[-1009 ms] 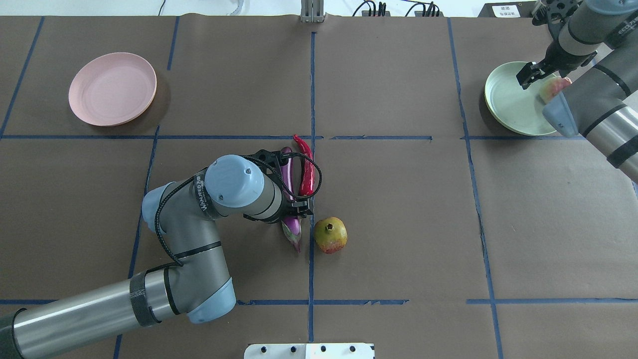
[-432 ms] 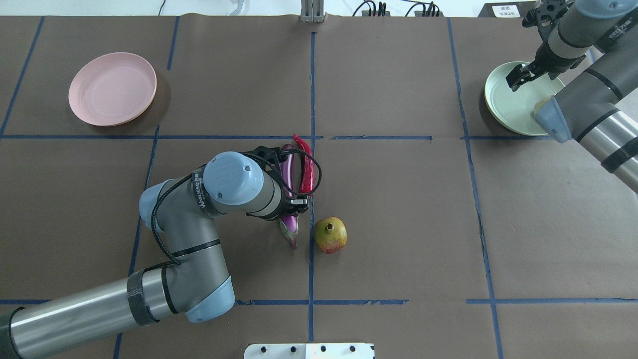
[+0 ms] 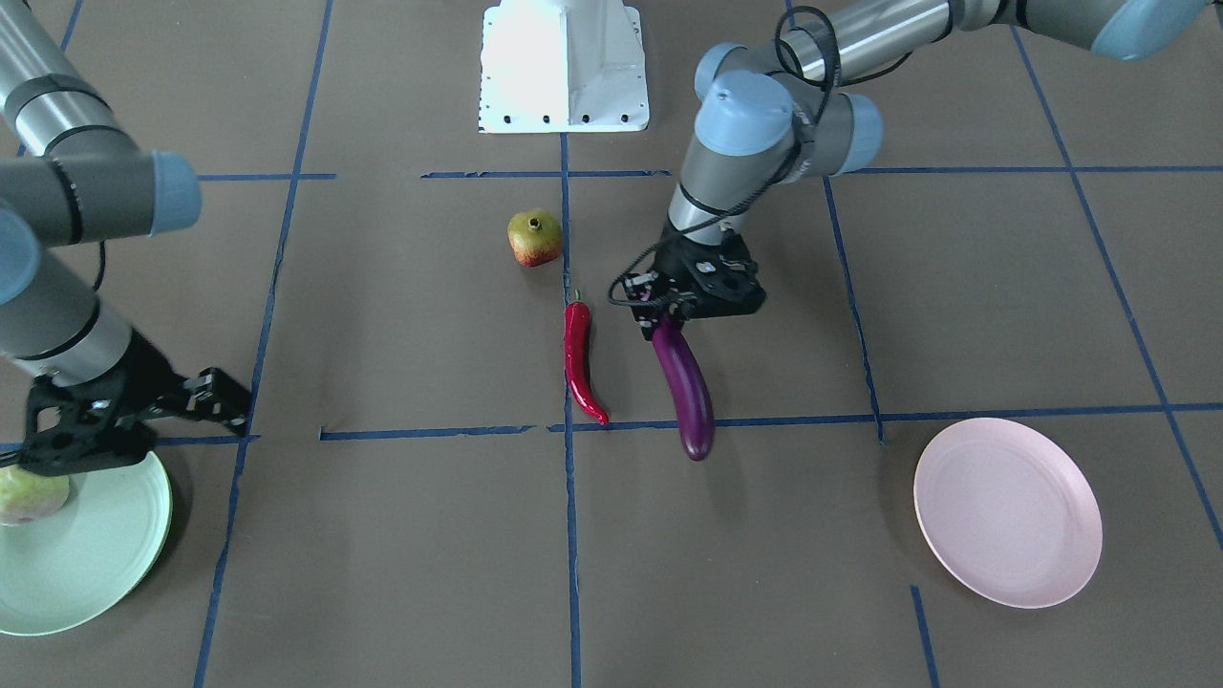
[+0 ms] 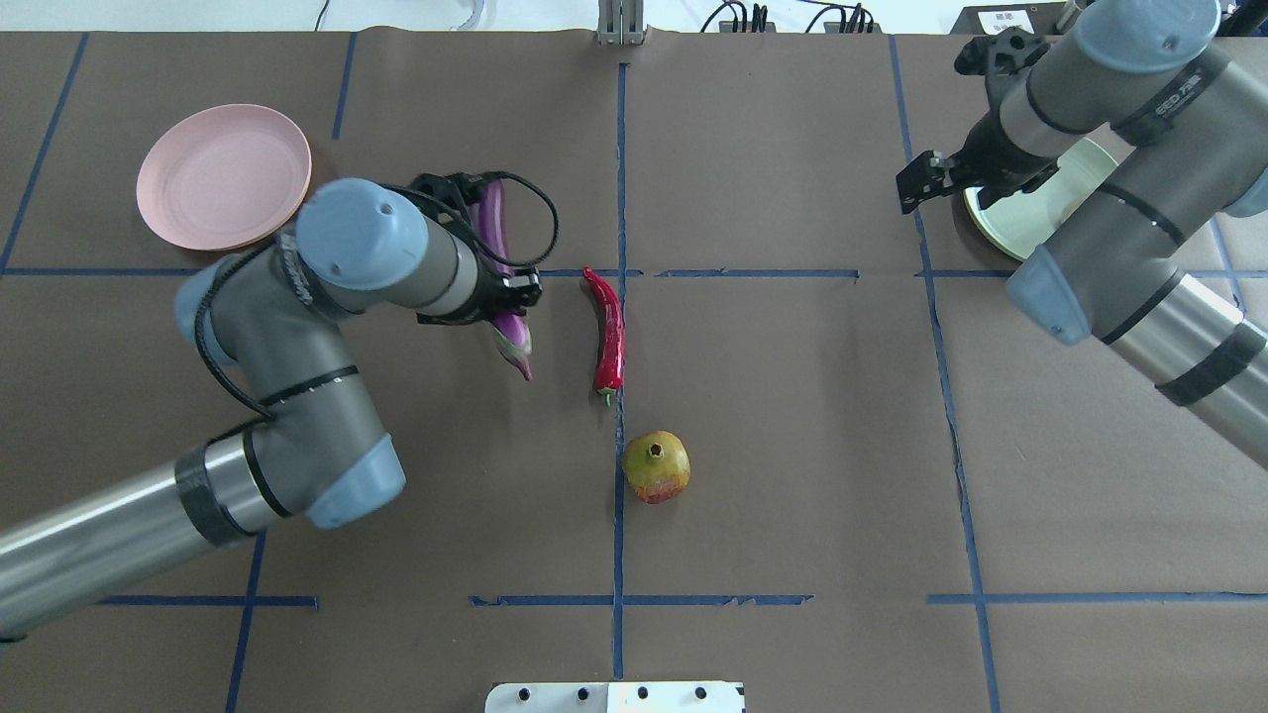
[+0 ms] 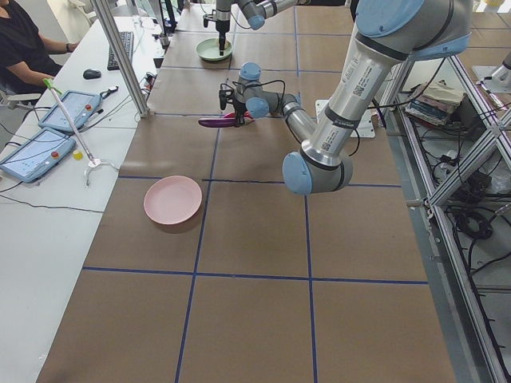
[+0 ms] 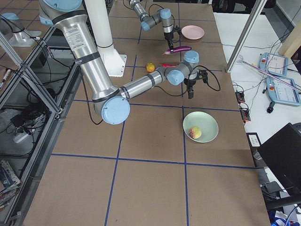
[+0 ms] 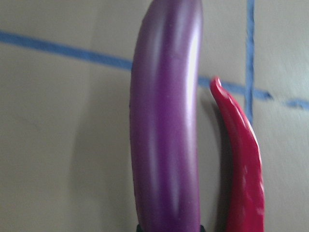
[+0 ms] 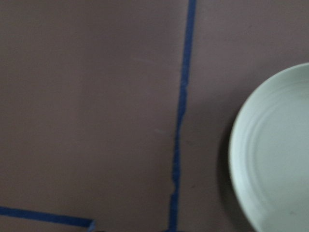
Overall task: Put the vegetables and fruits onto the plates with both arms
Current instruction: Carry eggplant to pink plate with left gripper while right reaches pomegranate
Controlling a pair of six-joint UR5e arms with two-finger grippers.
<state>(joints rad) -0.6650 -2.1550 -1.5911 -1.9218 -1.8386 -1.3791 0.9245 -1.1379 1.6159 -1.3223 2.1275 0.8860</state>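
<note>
My left gripper [image 4: 500, 289] is shut on the stem end of the purple eggplant [image 4: 492, 223] and holds it level above the table, between the red chili [image 4: 609, 332] and the pink plate [image 4: 223, 176]. The eggplant [image 7: 166, 135] fills the left wrist view, with the chili [image 7: 244, 164] beside it. The pomegranate [image 4: 656, 466] lies near the table's middle. My right gripper [image 4: 923, 183] is open and empty, just left of the mint plate [image 4: 1001, 223]. The pale bumpy fruit [image 3: 29, 495] rests on the mint plate [image 3: 86, 564].
The white base block [image 4: 614, 696] stands at the near edge. Blue tape lines cross the brown table cover. An operator [image 5: 24, 48] and tablets [image 5: 40, 155] are at a side desk beyond the table's far edge.
My left gripper lifted the eggplant from beside the chili and carried it up-left in the overhead view, toward the pink plate. My right gripper moved left off the mint plate, leaving the pale fruit on it.
</note>
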